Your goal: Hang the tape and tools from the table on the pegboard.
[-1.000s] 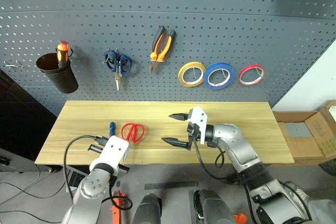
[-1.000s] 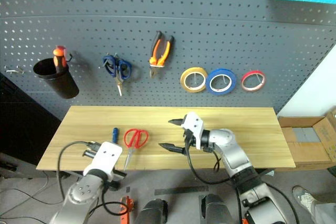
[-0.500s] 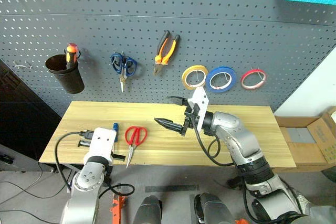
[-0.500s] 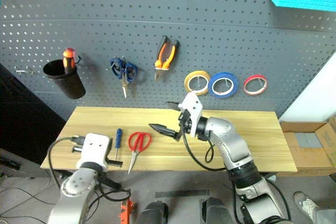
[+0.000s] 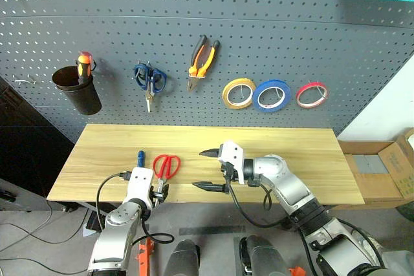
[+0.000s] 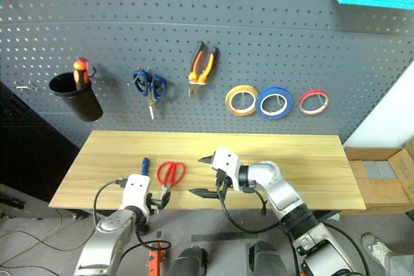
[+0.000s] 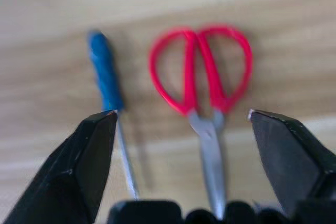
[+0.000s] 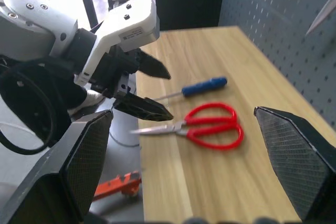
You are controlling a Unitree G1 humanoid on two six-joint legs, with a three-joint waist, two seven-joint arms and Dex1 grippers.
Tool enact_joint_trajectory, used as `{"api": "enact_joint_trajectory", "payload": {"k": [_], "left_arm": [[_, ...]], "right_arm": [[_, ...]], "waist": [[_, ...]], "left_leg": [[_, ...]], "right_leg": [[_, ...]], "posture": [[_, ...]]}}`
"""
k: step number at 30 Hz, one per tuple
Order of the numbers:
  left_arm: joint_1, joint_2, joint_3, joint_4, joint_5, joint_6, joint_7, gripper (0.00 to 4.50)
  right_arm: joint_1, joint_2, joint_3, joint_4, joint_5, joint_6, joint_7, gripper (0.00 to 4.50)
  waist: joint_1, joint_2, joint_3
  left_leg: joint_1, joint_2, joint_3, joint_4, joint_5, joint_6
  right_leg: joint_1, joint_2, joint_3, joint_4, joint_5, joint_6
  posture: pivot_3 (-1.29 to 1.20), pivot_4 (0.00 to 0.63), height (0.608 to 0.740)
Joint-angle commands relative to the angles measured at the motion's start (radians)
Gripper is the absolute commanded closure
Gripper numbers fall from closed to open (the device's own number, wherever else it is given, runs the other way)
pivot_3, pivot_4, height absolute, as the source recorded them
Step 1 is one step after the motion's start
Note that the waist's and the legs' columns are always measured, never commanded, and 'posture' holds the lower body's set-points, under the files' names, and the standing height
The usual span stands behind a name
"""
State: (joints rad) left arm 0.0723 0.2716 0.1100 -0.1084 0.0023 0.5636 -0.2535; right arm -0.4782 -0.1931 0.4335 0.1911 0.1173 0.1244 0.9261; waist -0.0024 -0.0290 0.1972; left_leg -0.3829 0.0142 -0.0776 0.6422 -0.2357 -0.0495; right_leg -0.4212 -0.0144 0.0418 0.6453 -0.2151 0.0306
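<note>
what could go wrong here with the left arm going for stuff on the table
The left tool is open with the red-handled scissors and the blue-handled screwdriver both lying close between its fingers, so closing may catch both or nudge one aside. Both lie flat on the table with blades and shaft toward the near edge, so a clumsy pinch might push them off. The right tool hangs open nearby and might get in the way.

likely a workshop — tool-hung pegboard (image 5: 97, 4), plank table (image 5: 310, 153)
</note>
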Motion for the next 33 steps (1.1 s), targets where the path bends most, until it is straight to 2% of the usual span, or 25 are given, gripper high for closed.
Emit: {"api": "enact_joint_trajectory", "payload": {"k": [1, 9, 17, 21, 29, 30, 33], "left_arm": [[-0.047, 0.021, -0.015, 0.106, -0.032, -0.032, -0.059, 0.33], [-0.162, 0.073, -0.031, 0.315, -0.053, -0.06, -0.135, 0.33], [-0.21, 0.096, -0.058, 0.391, -0.074, -0.029, -0.214, 0.33], [-0.225, 0.108, -0.065, 0.394, -0.063, -0.013, -0.202, 1.19], [-0.226, 0.116, -0.061, 0.384, -0.066, -0.002, -0.189, 4.03], [-0.226, 0.118, -0.06, 0.385, -0.066, -0.003, -0.188, 4.27], [-0.225, 0.124, -0.054, 0.386, -0.068, -0.005, -0.186, 4.27]], "right_arm": [[-0.013, 0.02, -0.002, 0.006, -0.007, -0.014, 0.002, 0.0], [-0.021, 0.026, -0.023, 0.012, -0.017, -0.003, -0.019, 0.0], [-0.014, 0.027, -0.02, -0.002, -0.019, -0.002, -0.02, 0.0], [-0.031, 0.031, -0.027, 0.015, -0.019, -0.004, -0.022, 0.0], [-0.049, 0.034, -0.034, 0.053, -0.026, -0.027, -0.027, 0.0], [-0.05, 0.036, -0.034, 0.055, -0.026, -0.027, -0.027, 0.0], [-0.055, 0.038, -0.033, 0.062, -0.027, -0.03, -0.026, 0.0]], "waist": [[0.0, 0.001, 0.009], [0.0, 0.003, 0.017], [-0.003, 0.005, 0.018], [-0.003, 0.007, 0.02], [-0.004, 0.008, 0.021], [-0.004, 0.008, 0.021], [-0.004, 0.008, 0.021]], "left_leg": [[0.0, 0.0, 0.0, 0.0, 0.0, 0.0], [-0.001, 0.0, 0.0, 0.0, 0.0, 0.0], [-0.001, 0.0, -0.001, -0.003, 0.0, 0.0], [0.0, 0.0, -0.001, -0.003, 0.0, 0.0], [0.0, 0.0, -0.001, -0.006, 0.0, 0.0], [0.0, 0.0, -0.001, -0.006, 0.0, 0.0], [0.001, 0.0, -0.001, -0.009, 0.0, 0.0]], "right_leg": [[0.0, 0.0, 0.0, 0.0, 0.0, 0.0], [-0.001, 0.0, 0.0, 0.0, 0.0, 0.0], [-0.001, 0.0, 0.0, -0.001, -0.001, 0.0], [-0.001, 0.0, 0.0, -0.001, -0.001, 0.0], [-0.001, 0.0, 0.0, -0.001, -0.002, 0.0], [-0.002, 0.0, 0.0, -0.001, -0.003, 0.001], [-0.002, 0.0, 0.0, -0.001, -0.003, 0.002]], "posture": [[0.09, 0.216, 0.74], [0.08, 0.222, 0.74], [0.07, 0.222, 0.74], [0.07, 0.228, 0.74], [0.08, 0.229, 0.74], [0.08, 0.229, 0.74], [0.08, 0.229, 0.74]]}}
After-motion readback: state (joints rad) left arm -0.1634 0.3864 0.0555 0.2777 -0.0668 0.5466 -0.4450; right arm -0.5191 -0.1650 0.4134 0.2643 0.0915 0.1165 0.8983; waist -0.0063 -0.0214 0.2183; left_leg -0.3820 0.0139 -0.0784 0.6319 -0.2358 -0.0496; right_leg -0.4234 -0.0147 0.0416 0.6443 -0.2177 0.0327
